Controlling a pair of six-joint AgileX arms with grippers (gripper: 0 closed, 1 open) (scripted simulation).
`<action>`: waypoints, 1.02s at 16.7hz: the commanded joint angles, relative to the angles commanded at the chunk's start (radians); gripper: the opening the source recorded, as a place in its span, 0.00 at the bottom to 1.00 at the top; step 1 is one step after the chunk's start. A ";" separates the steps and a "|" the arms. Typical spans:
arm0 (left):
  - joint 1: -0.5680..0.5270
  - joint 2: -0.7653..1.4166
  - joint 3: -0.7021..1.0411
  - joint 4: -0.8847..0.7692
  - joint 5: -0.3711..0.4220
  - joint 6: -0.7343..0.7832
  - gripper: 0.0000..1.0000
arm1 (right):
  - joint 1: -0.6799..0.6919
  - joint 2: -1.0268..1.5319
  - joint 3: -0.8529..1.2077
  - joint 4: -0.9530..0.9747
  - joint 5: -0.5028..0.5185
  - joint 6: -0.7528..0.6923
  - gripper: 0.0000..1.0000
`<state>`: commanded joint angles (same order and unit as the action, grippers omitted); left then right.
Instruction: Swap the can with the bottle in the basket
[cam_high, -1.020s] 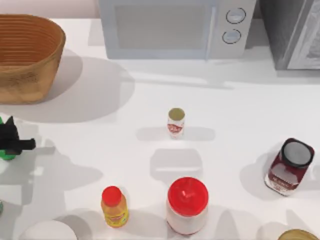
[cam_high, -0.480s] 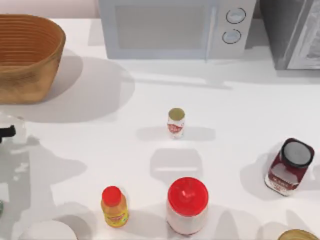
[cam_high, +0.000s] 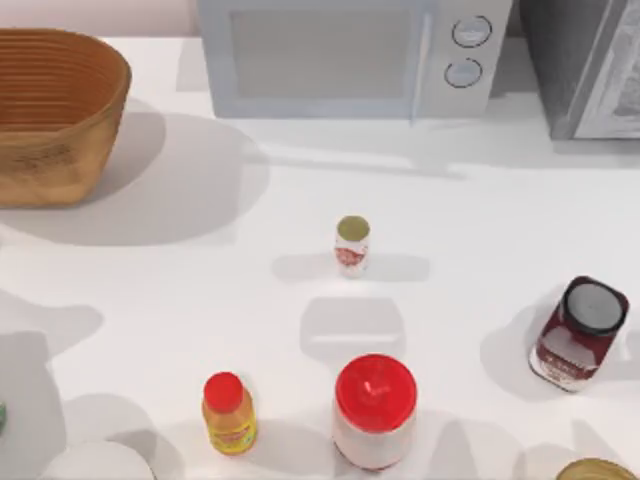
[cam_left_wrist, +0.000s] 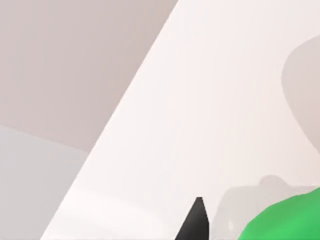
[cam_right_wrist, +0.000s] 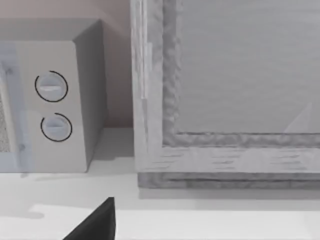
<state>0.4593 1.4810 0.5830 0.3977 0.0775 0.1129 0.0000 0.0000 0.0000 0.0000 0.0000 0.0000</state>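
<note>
Since a second ago the left gripper and the green bottle it held at the table's left edge have gone from the top view; half a second ago a black finger tip was left there, now just shadows lie on that spot.

White table (cam_high: 450, 220), pale wall behind it. Far left: the basket (cam_high: 50, 110), tan woven, upright, unchanged. Near left edge: a white round object (cam_high: 95, 462), partly cut off. Yellow bottle with red cap (cam_high: 228, 412) stands near front, left of centre. The can (cam_high: 351, 244) stands upright mid-table, well apart from the basket, same place as before. White jar with red lid (cam_high: 374, 410) is near of the can. Microwave (cam_high: 350, 55) sits at the far edge, centre. Dark red jar (cam_high: 578, 333) with black lid is at right, tilted. Grey appliance (cam_high: 590, 65) is at far right corner.

Left wrist view: the bottle (cam_left_wrist: 285, 220), bright green, close beside one dark finger (cam_left_wrist: 195, 222) of the left gripper; cannot tell if the fingers pinch it. Right wrist view: one dark finger (cam_right_wrist: 97, 225) of the right gripper, facing microwave dials and grey appliance; its spread cannot be told.
</note>
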 joint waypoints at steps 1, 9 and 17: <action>0.009 -0.015 0.049 -0.070 -0.007 0.002 0.00 | 0.000 0.000 0.000 0.000 0.000 0.000 1.00; -0.188 -0.013 0.552 -0.486 0.001 -0.017 0.00 | 0.000 0.000 0.000 0.000 0.000 0.000 1.00; -0.351 0.045 0.760 -0.602 0.033 -0.035 0.00 | 0.000 0.000 0.000 0.000 0.000 0.000 1.00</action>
<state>0.1082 1.5257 1.3434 -0.2048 0.1106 0.0779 0.0000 0.0000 0.0000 0.0000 0.0000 0.0000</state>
